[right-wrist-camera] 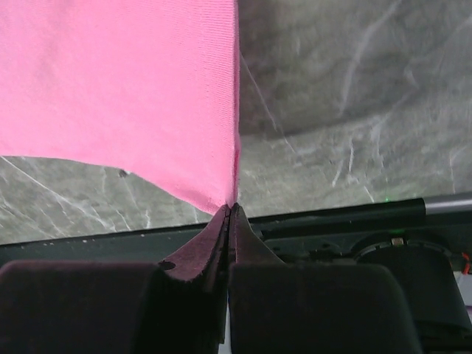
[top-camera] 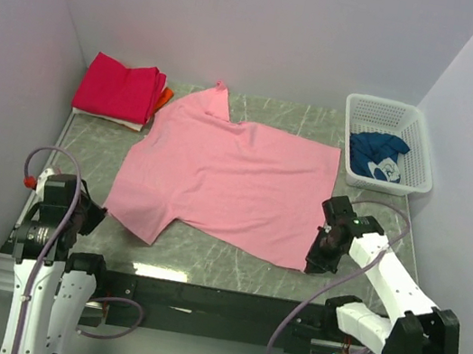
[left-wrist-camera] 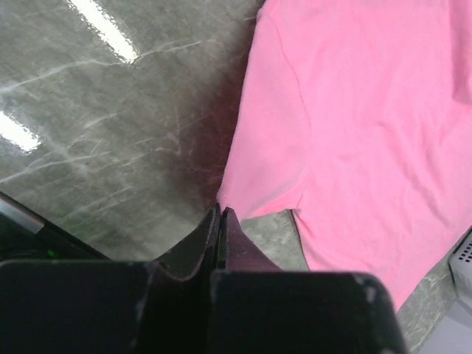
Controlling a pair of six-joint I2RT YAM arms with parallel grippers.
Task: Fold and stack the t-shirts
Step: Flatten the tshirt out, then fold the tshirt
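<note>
- Top view: fixed and high, behind the arm bases at the near edge. It looks down and forward from far off. The whole table (top-camera: 229, 272) is in frame, with both far corners.
- Left wrist view: rides behind the left gripper (left-wrist-camera: 220, 214), well above the top by the near-left corner. It faces across toward the right edge, onto the pink shirt (left-wrist-camera: 354, 133).
- Right wrist view: rides behind the right gripper (right-wrist-camera: 230, 210), very close, by the near-right corner. It faces almost straight down, with the near edge low in view.
- Shared: all three catch the pink shirt and the marble top. The wrist views see opposite ends of it.
</note>
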